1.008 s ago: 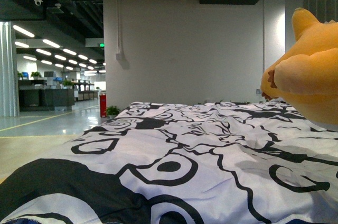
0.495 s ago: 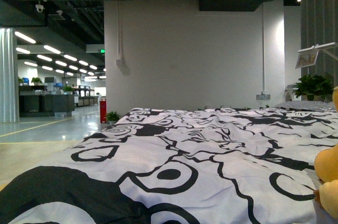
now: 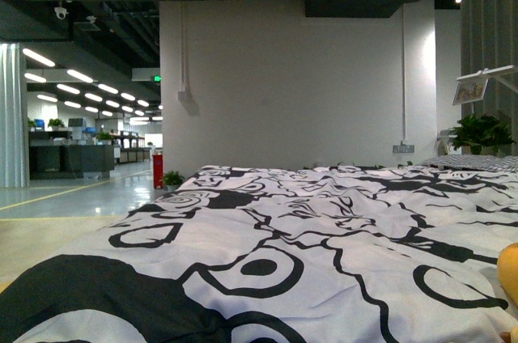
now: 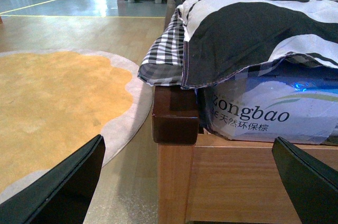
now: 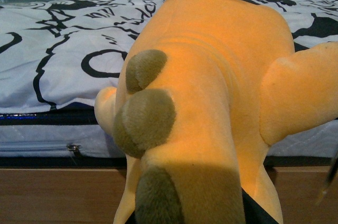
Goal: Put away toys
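The yellow-orange plush animal (image 5: 211, 71) fills the right wrist view, its back with a row of olive-tan spikes running toward the camera. It hangs over the side of the bed, its far end above the quilt. My right gripper (image 5: 190, 216) is shut on its near end, with only a black finger edge (image 5: 254, 211) showing beneath the plush. In the front view just a sliver of the plush animal (image 3: 510, 274) shows at the low right edge. My left gripper (image 4: 185, 192) is open and holds nothing, low by the bed's wooden corner.
A black-and-white quilt (image 3: 307, 230) covers the bed. Beneath it are a plastic-wrapped mattress (image 4: 264, 115), a dark corner post (image 4: 174, 115) and a wooden frame (image 4: 232, 182). An orange round rug (image 4: 53, 102) lies on the floor beside the bed. Potted plants (image 3: 479, 131) stand far right.
In the front view the plush animal dropped from high on the right to the low right edge, nearly out of view. The bed looks the same.
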